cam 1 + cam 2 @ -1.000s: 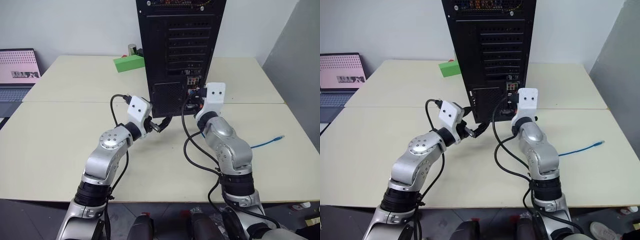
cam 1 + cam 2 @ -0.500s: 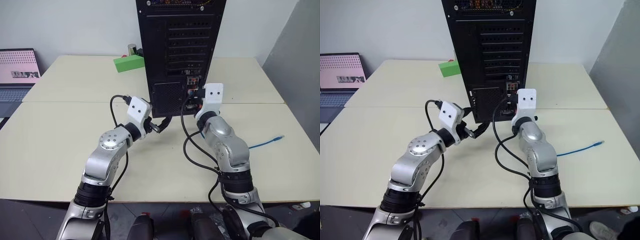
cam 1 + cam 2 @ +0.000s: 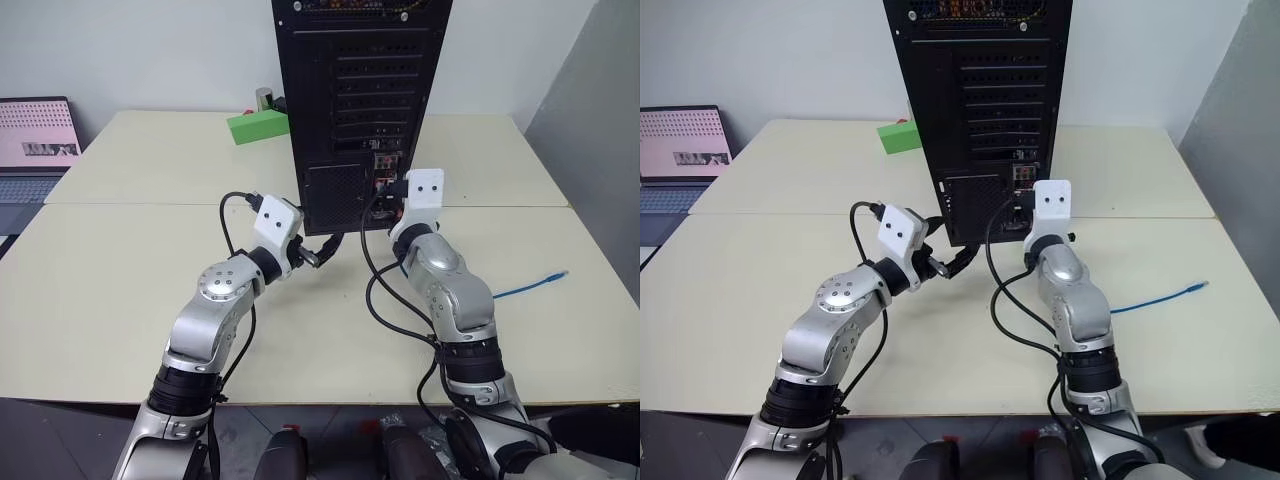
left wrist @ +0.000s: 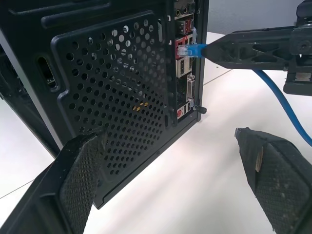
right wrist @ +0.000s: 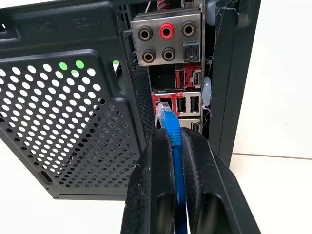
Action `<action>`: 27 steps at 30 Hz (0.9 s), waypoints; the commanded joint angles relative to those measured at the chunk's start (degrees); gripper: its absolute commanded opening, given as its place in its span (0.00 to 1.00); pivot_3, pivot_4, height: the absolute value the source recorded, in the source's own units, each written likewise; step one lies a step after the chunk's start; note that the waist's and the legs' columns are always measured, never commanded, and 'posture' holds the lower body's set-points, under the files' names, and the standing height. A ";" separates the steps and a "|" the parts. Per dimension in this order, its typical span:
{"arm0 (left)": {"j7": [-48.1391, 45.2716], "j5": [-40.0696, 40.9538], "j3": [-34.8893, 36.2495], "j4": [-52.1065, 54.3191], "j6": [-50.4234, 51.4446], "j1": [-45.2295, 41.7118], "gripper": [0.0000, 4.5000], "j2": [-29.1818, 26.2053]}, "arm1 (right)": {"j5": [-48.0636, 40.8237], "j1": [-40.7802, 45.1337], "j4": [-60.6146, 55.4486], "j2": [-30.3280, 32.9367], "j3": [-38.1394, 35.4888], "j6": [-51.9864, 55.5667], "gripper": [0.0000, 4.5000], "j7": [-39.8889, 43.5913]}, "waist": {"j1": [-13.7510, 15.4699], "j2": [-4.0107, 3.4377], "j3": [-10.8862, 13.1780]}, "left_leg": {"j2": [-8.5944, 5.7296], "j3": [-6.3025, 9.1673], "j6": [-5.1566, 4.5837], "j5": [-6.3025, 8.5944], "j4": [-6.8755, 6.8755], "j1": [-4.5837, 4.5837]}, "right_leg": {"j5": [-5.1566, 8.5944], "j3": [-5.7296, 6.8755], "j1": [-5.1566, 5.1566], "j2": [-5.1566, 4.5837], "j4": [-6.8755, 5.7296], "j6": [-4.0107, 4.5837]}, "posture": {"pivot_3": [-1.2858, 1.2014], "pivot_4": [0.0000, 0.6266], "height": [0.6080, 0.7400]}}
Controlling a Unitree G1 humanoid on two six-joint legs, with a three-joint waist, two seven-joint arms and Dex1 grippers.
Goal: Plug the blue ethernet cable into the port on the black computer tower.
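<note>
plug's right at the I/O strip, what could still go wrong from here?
1. The right gripper pinches the blue ethernet cable behind the plug, whose tip sits at the red-framed port; a slightly off push could catch on the frame or the USB sockets beside it.
2. A pinch on the cord alone may let it slide or buckle.
3. The left gripper hangs open beside the black computer tower, so a push could shift it.

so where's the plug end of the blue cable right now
In the right wrist view the plug is pinched in the right gripper, its tip at the red-framed port on the tower's connector strip.
</note>
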State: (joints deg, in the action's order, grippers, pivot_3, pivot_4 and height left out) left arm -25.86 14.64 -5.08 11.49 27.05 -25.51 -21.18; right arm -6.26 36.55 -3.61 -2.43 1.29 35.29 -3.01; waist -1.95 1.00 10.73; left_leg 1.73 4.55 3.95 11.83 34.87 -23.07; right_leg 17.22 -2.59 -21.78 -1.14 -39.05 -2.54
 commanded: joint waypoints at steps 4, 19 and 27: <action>-0.23 -0.29 1.10 3.00 -1.01 -0.19 0.99 -0.22 | 0.60 0.98 -1.43 -0.79 -0.48 -2.46 0.00 -0.48 | 0.00 0.00 0.00 | 0.00 0.00 0.00 0.00 0.00 0.00 | 0.00 0.00 0.00 0.00 0.00 0.00 | 0.52 0.24 1.00; -0.52 -0.49 0.87 3.09 -1.18 0.04 0.99 -0.19 | 2.20 1.11 0.23 -0.97 -0.51 -3.16 0.00 -2.48 | -0.02 0.00 0.00 | 0.00 0.00 0.00 0.00 -0.01 0.00 | 0.00 -0.01 -0.01 0.00 0.00 0.00 | 0.52 0.24 1.00; -0.67 -0.64 0.97 3.45 -1.04 0.24 0.99 -0.29 | 2.56 0.42 -0.21 -1.97 -0.54 -3.23 0.00 -3.80 | -0.03 0.00 0.00 | 0.00 0.00 0.00 0.00 -0.01 0.00 | 0.00 -0.01 -0.01 0.00 0.00 0.00 | 0.52 0.24 1.00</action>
State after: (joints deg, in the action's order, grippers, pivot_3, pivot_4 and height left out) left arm -26.46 14.23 -5.09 12.12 27.04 -25.09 -21.18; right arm -4.50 36.53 -2.53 -4.09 1.28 33.05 -5.89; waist -1.98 1.00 10.73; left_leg 1.74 4.55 3.95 11.83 34.87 -23.06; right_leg 17.22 -2.60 -21.79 -1.14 -39.05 -2.54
